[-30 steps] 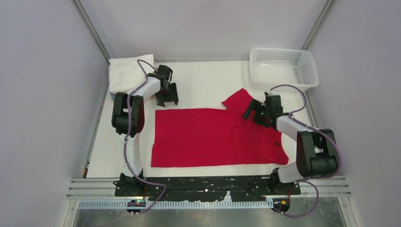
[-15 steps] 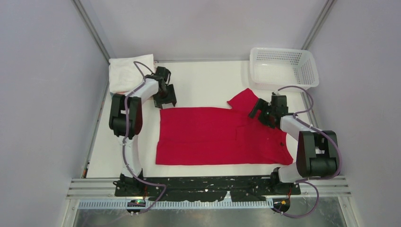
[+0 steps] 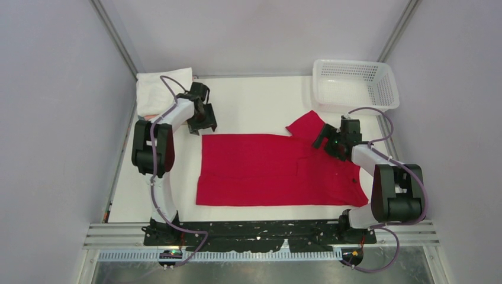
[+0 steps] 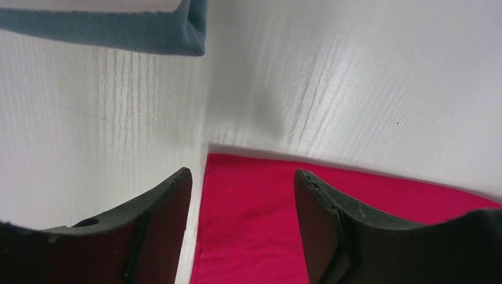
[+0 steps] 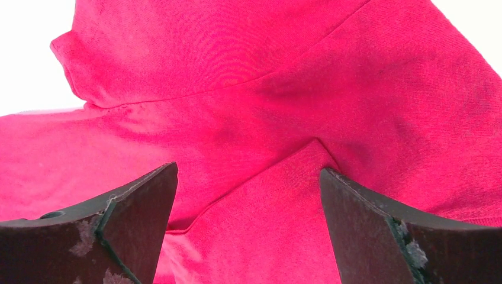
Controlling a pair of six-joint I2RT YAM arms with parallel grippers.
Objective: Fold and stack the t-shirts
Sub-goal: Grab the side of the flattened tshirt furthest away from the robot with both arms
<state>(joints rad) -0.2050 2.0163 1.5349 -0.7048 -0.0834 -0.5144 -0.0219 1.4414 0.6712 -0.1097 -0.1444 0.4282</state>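
A bright red t-shirt (image 3: 266, 168) lies flat across the middle of the table, one sleeve (image 3: 305, 124) sticking out at the far right. My left gripper (image 3: 200, 125) is open just above its far left corner (image 4: 237, 177), touching nothing. My right gripper (image 3: 327, 142) is open over the cloth beside the sleeve seam (image 5: 248, 195), holding nothing. A folded white shirt (image 3: 158, 92) tops a stack at the far left corner; a teal blue folded shirt (image 4: 118, 29) shows at the stack's edge in the left wrist view. A salmon pink edge shows under the white shirt; the tan shirt is hidden.
A white plastic mesh basket (image 3: 355, 84) stands at the far right corner, just beyond my right arm. White table top (image 3: 254, 100) shows between stack and basket. Grey walls close in both sides.
The red shirt has shifted to the right. My left gripper has moved a little to the left, still by the shirt's corner. My right gripper has moved right with the sleeve area.
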